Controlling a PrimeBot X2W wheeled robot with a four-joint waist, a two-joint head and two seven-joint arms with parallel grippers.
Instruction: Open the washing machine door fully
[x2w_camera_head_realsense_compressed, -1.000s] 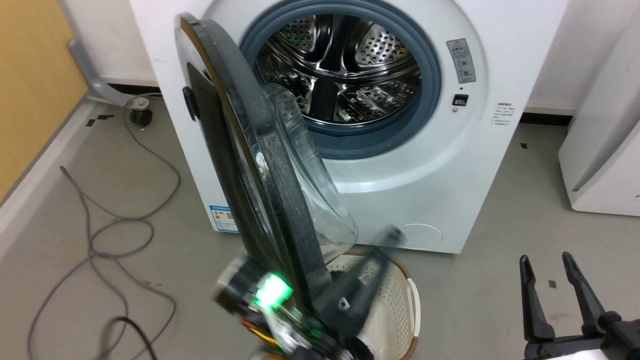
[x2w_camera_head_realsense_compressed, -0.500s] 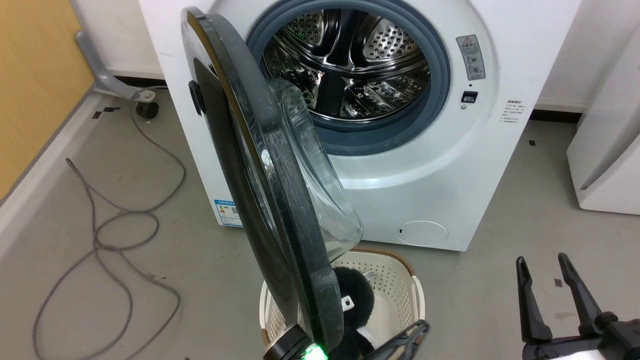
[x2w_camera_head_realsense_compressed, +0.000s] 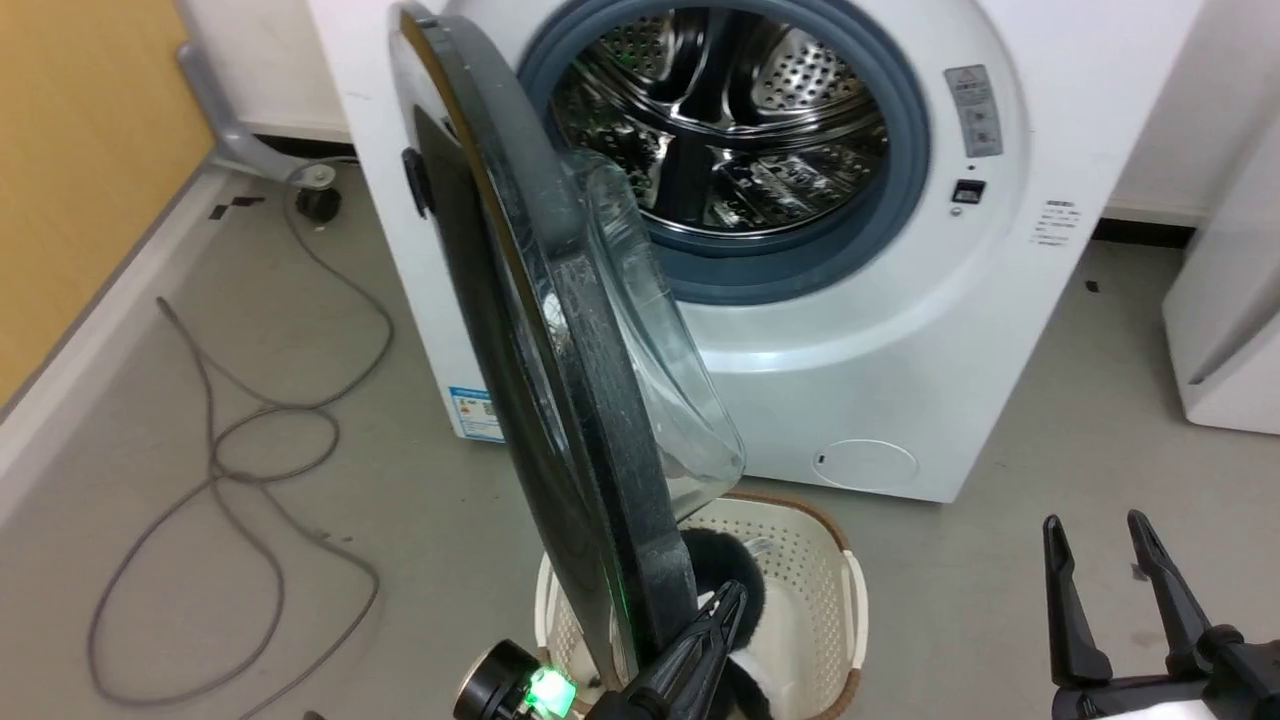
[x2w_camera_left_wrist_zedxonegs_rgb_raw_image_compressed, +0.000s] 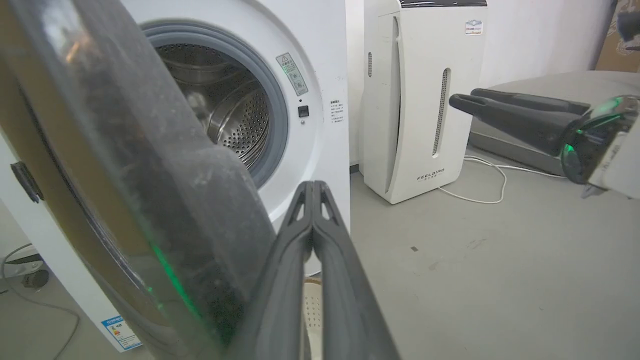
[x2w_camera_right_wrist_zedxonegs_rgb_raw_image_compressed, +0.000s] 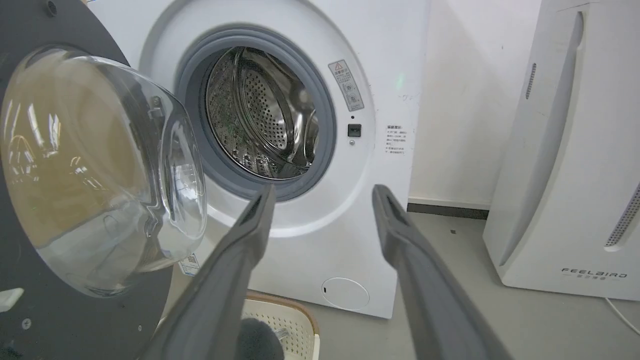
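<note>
White washing machine (x2w_camera_head_realsense_compressed: 850, 330), one, stands on the floor (x2w_camera_head_realsense_compressed: 1000, 560) with its steel drum (x2w_camera_head_realsense_compressed: 730, 130) bared. Its one washing machine door (x2w_camera_head_realsense_compressed: 590, 420), hinged at the machine's left front edge, juts out roughly square to the front, above the one cream basket (x2w_camera_head_realsense_compressed: 850, 590). I judge the job about half done, since the door can swing wider. Left jaws are clenched on nothing, just beside the door's inner rim. Right jaws are released, empty, well apart. One grey cable (x2w_camera_head_realsense_compressed: 250, 440), one other white appliance (x2w_camera_right_wrist_zedxonegs_rgb_raw_image_compressed: 565, 150).
</note>
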